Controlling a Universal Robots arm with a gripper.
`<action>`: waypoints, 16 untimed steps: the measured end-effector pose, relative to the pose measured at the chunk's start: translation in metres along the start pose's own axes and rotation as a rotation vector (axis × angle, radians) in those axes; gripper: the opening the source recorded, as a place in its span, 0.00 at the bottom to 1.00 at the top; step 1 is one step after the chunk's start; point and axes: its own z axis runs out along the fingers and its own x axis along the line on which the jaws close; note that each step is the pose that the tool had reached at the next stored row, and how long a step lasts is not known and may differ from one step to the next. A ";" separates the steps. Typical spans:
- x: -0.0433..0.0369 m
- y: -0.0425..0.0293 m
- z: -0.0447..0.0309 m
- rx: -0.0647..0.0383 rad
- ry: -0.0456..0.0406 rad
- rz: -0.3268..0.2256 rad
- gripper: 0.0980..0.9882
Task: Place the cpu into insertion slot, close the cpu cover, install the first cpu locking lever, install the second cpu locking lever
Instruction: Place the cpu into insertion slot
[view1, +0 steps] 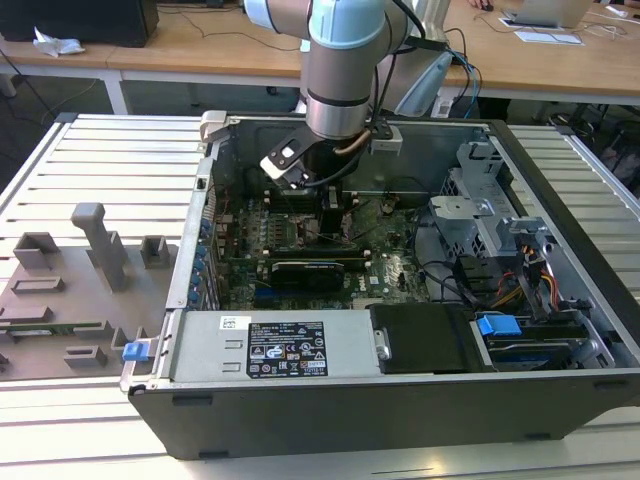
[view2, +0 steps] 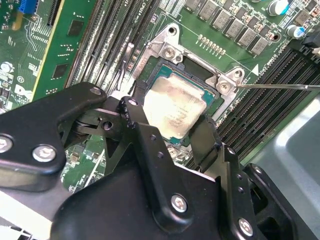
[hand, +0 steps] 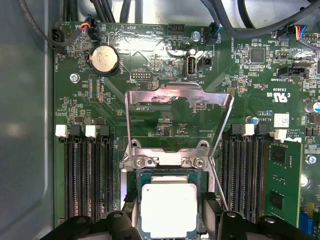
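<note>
1 arm (view1: 345, 70) enters at the upper middle of the exterior view and drops straight into an open computer case (view1: 560, 260). Gripper (view1: 331, 232) sits low over the green motherboard (view1: 395, 270), near frame centre. Silver power supply (view1: 270, 345) runs along the case's near wall. Grey fixture plate (view1: 60, 300) lies on the table at the exterior view's left.

Second wrist view: cpu (view2: 175, 107) lies flat in the insertion slot (view2: 194, 75), silver top up and smeared. Gripper (view2: 171, 123) straddles it, 2 black fingers (view2: 141, 131) beside opposite edges, open and not clamped on the cpu. 1 locking lever (view2: 275, 86) shows as a thin bare rod reaching from a slot corner across the memory slots (view2: 260, 95).

First wrist view: cpu (hand: 169, 207) sits inside the insertion slot (hand: 168, 173), between the gripper (hand: 169, 216) tips. Cpu cover (hand: 175, 95) is hinged up and back, off the chip, with bare board visible through its cut-out. Locking lever (hand: 216, 185) slants beside the slot, free of the cover. Coin battery (hand: 104, 60) sits well beyond the cover.
</note>
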 end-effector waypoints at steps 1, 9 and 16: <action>0.0000 0.0000 -0.0001 0.000 0.0001 0.000 0.58; 0.0000 -0.0003 -0.0261 0.000 0.0000 0.000 0.35; -0.0019 -0.0006 -0.0610 0.000 0.0001 0.000 0.01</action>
